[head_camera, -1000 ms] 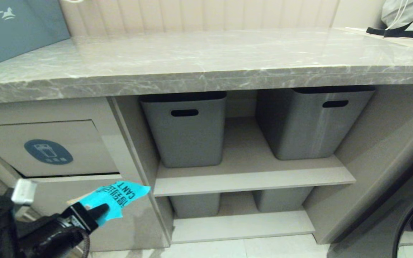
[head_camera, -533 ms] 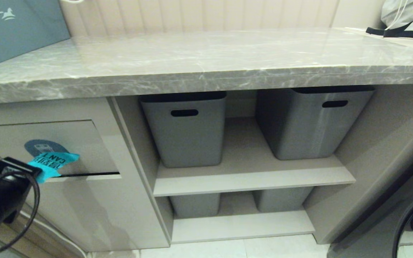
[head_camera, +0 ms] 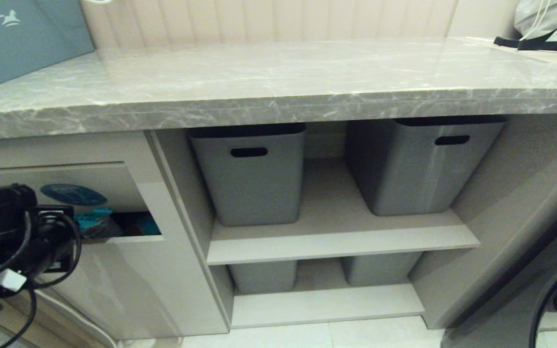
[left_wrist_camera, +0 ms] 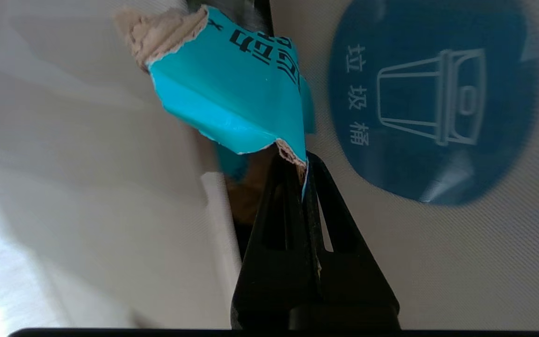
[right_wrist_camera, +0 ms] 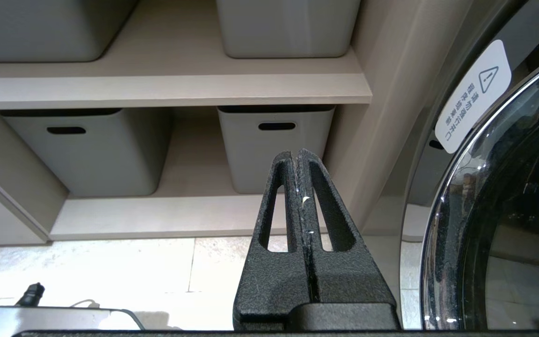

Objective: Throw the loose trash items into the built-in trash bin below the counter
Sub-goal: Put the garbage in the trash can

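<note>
Left gripper (left_wrist_camera: 303, 161) clamped tight on a torn corner of the teal-blue wrapper (left_wrist_camera: 232, 100), dark lettering showing, tan inner side curling off its far edge. Pressed right up against the trash-bin flap (head_camera: 109, 179), low at the left edge of the head view, flap tilted inward, dark slot gaping beneath it. Wrapper poking into that slot, just beside the round blue bin sticker (left_wrist_camera: 433, 100). More teal (head_camera: 148, 226) visible deeper inside the opening. Overhead, grey marble counter (head_camera: 278, 77) across the upper frame. Centre and right, grey storage bins (head_camera: 252, 174) on open shelves. Right gripper (right_wrist_camera: 296, 157) pinched shut, nothing held, hanging low before the lower shelf.
</note>
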